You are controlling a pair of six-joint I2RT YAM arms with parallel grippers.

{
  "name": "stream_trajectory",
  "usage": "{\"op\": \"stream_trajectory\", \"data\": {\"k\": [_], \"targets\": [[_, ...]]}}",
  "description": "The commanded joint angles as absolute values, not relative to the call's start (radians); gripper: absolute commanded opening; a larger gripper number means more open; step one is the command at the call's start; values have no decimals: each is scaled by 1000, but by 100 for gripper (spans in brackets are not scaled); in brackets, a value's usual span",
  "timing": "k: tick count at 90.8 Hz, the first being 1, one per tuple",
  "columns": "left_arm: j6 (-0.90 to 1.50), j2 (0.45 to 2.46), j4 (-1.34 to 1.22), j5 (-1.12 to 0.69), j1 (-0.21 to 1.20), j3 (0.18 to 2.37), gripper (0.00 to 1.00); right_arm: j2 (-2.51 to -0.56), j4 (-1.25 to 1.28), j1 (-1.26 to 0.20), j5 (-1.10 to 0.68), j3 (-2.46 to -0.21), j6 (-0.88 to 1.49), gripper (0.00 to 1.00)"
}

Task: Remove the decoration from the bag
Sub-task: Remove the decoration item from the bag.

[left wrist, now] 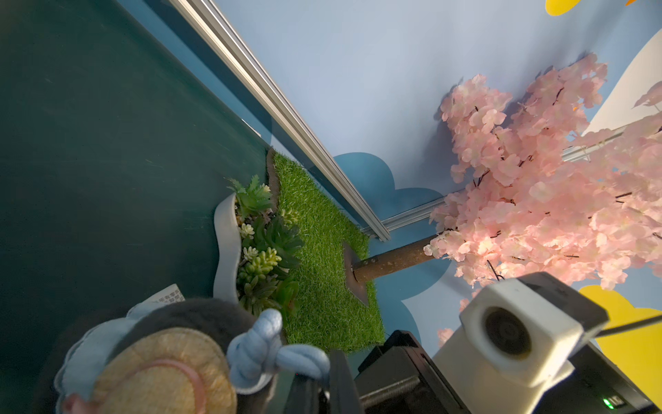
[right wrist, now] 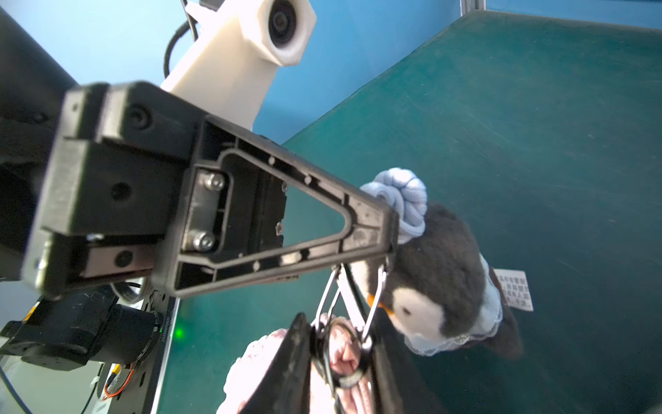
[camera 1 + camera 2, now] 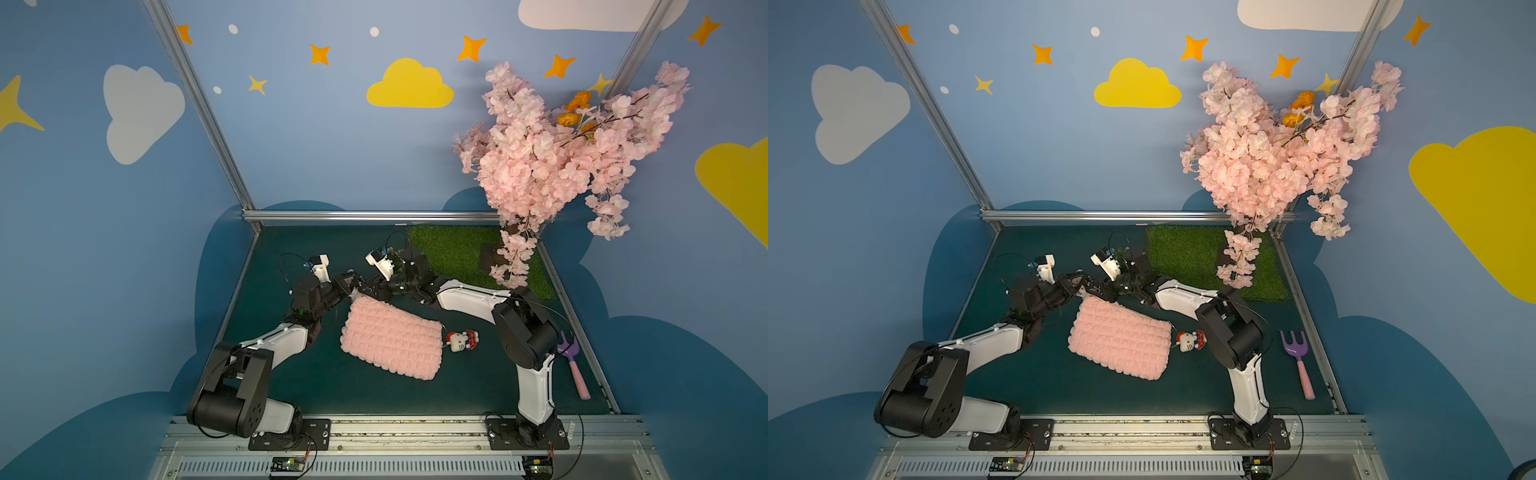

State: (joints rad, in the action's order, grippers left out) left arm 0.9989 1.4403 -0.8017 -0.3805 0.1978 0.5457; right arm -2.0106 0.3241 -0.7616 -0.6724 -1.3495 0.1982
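Green counter (image 3: 291, 374), blue cloud-painted walls (image 3: 332, 145). Bag (image 3: 390, 343) centre, decoration (image 3: 463, 340) at its 3 o'clock; tree (image 3: 552, 153) at 1, rake (image 3: 574, 368) at 4. At 11, left claw (image 2: 390, 233) pinches the cord (image 2: 404, 200) of a penguin plush (image 2: 440, 265); right claw (image 2: 340, 344) straddles a ring (image 2: 354, 374), grip unclear.

Both arms extended forward and inward from the lower frame edge. Left claw (image 3: 348, 286) and right claw (image 3: 368, 289) sat tip to tip near frame centre. Left claw clamped tight; right claw's jaws slightly apart.
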Motion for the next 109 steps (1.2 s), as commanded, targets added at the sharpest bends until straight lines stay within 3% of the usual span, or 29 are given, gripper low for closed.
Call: {"op": "stream_trajectory", "data": {"k": [1, 12, 25, 36, 52, 90, 96, 109], "targets": [[993, 1461, -902, -466, 198, 537, 2, -1975, 458, -759, -719, -1341, 250, 22], [974, 1454, -891, -462, 196, 535, 2, -1966, 444, -758, -726, -1331, 239, 6], [953, 1439, -851, -465, 189, 537, 8, -1962, 462, -753, -732, -1317, 246, 0], [941, 1430, -803, -479, 185, 543, 14, -1963, 460, -753, -738, -1324, 250, 0], [891, 1410, -703, -530, 170, 567, 32, -1961, 448, -751, -740, -1325, 254, 0], [736, 1259, -480, -594, 97, 595, 53, -1957, 373, -741, -728, -1341, 242, 0], [654, 1225, -391, -622, 89, 630, 53, -1957, 347, -740, -728, -1345, 232, 0], [228, 1133, 22, -624, 90, 761, 54, -1945, 284, -738, -723, -1345, 205, 0]]}}
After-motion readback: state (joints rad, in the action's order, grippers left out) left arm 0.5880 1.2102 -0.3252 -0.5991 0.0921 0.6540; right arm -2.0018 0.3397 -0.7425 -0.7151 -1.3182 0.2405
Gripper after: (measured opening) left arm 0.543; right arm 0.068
